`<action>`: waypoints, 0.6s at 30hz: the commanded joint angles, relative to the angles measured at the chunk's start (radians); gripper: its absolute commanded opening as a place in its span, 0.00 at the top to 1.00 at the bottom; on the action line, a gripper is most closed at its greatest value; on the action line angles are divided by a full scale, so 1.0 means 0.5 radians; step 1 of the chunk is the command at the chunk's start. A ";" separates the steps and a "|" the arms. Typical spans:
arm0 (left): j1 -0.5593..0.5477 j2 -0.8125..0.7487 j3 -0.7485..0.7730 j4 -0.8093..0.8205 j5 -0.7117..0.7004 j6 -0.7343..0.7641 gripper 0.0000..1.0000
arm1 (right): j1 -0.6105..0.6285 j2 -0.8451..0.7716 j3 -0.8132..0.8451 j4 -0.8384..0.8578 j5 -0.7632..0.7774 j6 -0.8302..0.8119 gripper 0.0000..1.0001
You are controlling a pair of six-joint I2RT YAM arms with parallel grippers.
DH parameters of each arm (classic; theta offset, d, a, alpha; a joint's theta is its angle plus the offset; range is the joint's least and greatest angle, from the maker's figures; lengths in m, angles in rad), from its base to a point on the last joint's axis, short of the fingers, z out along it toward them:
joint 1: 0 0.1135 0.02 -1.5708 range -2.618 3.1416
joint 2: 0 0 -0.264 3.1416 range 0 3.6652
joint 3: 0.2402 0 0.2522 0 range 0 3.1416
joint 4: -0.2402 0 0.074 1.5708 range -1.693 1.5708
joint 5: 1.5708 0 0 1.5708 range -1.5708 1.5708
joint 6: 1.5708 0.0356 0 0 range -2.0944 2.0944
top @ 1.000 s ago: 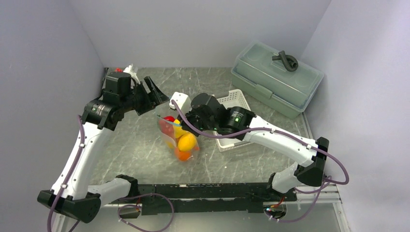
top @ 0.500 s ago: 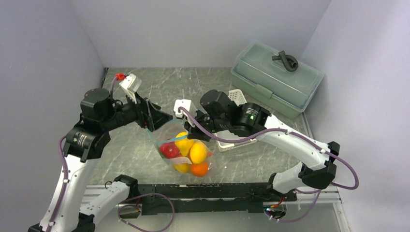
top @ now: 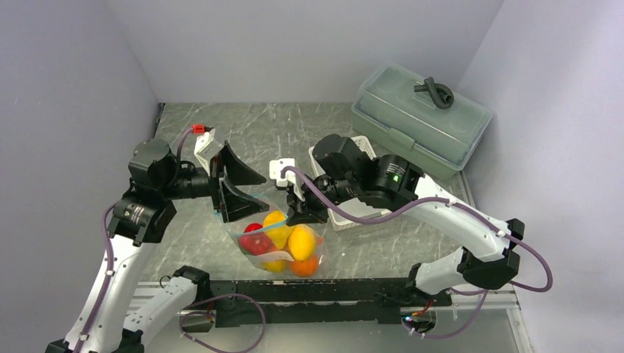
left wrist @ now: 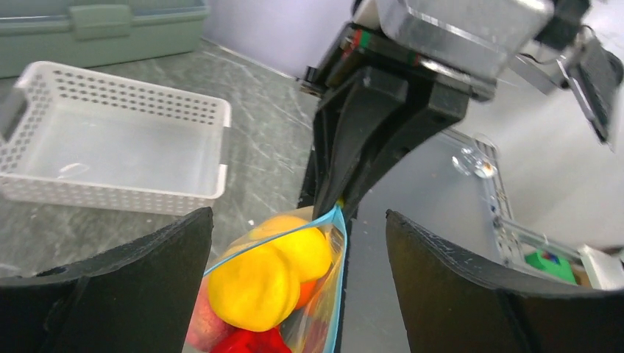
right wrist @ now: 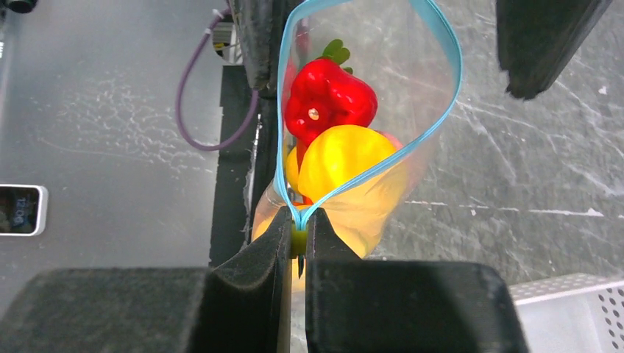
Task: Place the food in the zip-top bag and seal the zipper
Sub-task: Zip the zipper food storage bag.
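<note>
The clear zip-top bag (top: 278, 243) hangs near the table's front edge, holding yellow lemons (top: 302, 241), a red pepper (top: 255, 243) and an orange (top: 304, 263). My right gripper (top: 303, 215) is shut on the right end of the teal zipper (right wrist: 441, 66), at its yellow-green slider (right wrist: 298, 240). The bag mouth gapes open in a loop. The right wrist view shows the pepper (right wrist: 327, 95) and a lemon (right wrist: 346, 158) inside. My left gripper (top: 259, 193) is wide open, its fingers (left wrist: 478, 294) standing either side of the bag's left end without touching it.
The white slotted basket (top: 362, 151) stands behind the right gripper and looks empty in the left wrist view (left wrist: 110, 147). The grey-green lidded box (top: 419, 121) is at the back right. The black arm rail (top: 316, 290) runs just in front of the bag.
The right gripper has carried the bag toward the near edge, and it now hangs more upright. The left gripper followed it, staying open, and now straddles the bag's left end.
</note>
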 commanded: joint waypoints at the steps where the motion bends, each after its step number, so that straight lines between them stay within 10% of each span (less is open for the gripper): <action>1: -0.014 -0.021 -0.053 0.276 0.380 -0.033 0.08 | 0.013 -0.029 0.172 0.086 -0.208 -0.020 1.00; 18: -0.124 -0.091 -0.147 0.189 0.387 0.085 0.12 | 0.013 0.340 0.733 -0.083 -0.061 0.102 1.00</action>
